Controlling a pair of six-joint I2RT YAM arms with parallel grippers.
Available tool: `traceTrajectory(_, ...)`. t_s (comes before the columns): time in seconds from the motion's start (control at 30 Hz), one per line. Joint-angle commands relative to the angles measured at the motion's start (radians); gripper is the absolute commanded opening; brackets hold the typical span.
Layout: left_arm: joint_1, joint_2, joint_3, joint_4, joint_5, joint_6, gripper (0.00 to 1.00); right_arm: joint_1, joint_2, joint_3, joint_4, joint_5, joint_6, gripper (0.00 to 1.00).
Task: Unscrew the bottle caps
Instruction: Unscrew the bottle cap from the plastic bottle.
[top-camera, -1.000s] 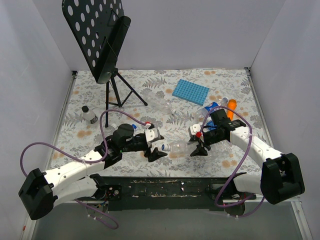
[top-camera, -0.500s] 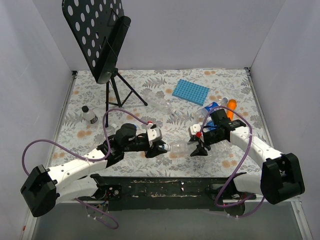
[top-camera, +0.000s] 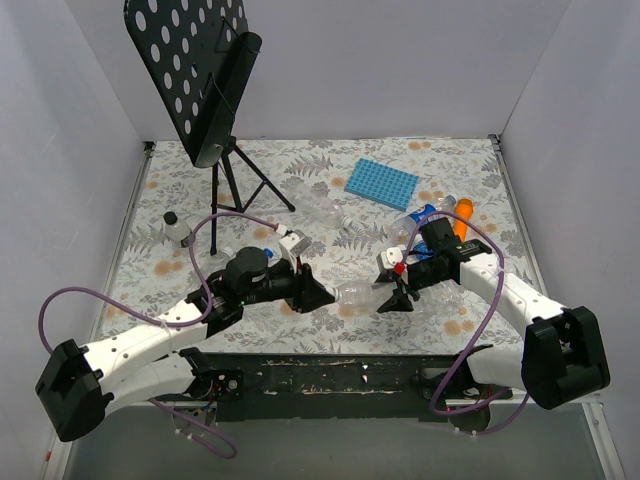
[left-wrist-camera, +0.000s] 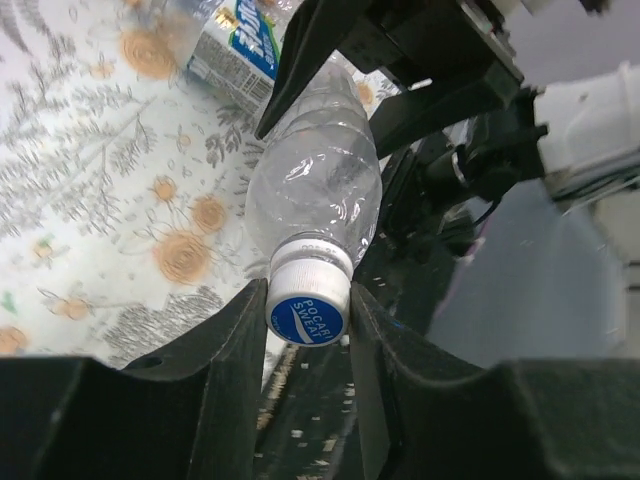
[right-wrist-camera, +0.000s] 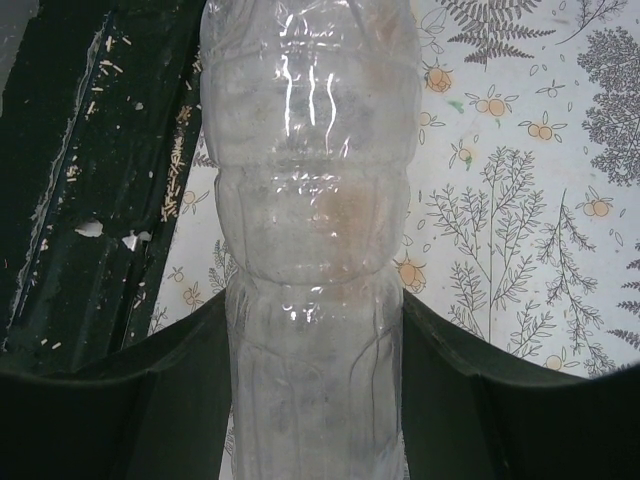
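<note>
A clear plastic bottle is held tilted, cap end up, well above the table, between my two grippers. Its white cap with a blue printed top faces the left wrist camera. My left gripper is shut on that cap, one finger pressing each side. The bottle's body stretches away from it. My right gripper is shut on the bottle's body, gripping both sides. In the top view, the left gripper and right gripper face each other across the bottle.
Several more bottles and an orange stick-shaped object lie behind the right arm. A blue ridged tray sits at the back, a black music stand at back left, and a small dark-capped bottle at the left. A labelled bottle lies nearby.
My left gripper closed from open onto the cap, then its wrist rolled while holding it. The right gripper kept still on the bottle's body.
</note>
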Motion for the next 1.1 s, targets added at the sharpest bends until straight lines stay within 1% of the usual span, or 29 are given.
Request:
traceTrajectory(0.0,0.016,-0.032,0.056,-0.090,-0.134,-0.502,0.00,-0.003,-0.014,0.004,-0.020,0.031,-0.017,0.07)
traceTrajectory(0.13,0.016,0.022,0.081,-0.152,-0.138,-0.794,0.00,-0.001,-0.012,0.005,-0.022,0.028,-0.015,0.07)
traceTrajectory(0.23,0.016,0.056,0.119,-0.161,-0.110,-0.911,0.00,-0.003,-0.011,0.005,-0.023,0.028,-0.015,0.07)
traceTrajectory(0.37,0.018,0.074,0.135,-0.150,-0.104,-1.038,0.00,-0.001,-0.017,0.004,-0.023,0.030,-0.014,0.07)
traceTrajectory(0.43,0.018,0.077,0.145,-0.171,-0.112,-1.075,0.00,-0.003,-0.020,0.002,-0.022,0.031,-0.015,0.07)
traceTrajectory(0.57,0.019,0.080,0.162,-0.211,-0.119,-1.087,0.00,-0.001,-0.027,0.002,-0.019,0.031,-0.014,0.07)
traceTrajectory(0.73,0.016,0.087,0.164,-0.202,-0.122,-1.087,0.00,-0.003,-0.032,-0.001,-0.019,0.031,-0.013,0.07)
traceTrajectory(0.83,0.018,0.074,0.133,-0.184,-0.130,-1.074,0.00,-0.003,-0.029,-0.001,-0.017,0.033,-0.013,0.07)
traceTrajectory(0.9,0.018,0.073,0.122,-0.182,-0.130,-1.054,0.12,-0.003,-0.026,0.001,-0.020,0.033,-0.013,0.07)
traceTrajectory(0.97,0.016,0.067,0.113,-0.178,-0.130,-1.023,0.20,-0.003,-0.023,0.002,-0.019,0.034,-0.013,0.07)
traceTrajectory(1.07,0.018,0.050,0.096,-0.169,-0.141,-0.953,0.39,-0.001,-0.021,0.002,-0.020,0.034,-0.013,0.07)
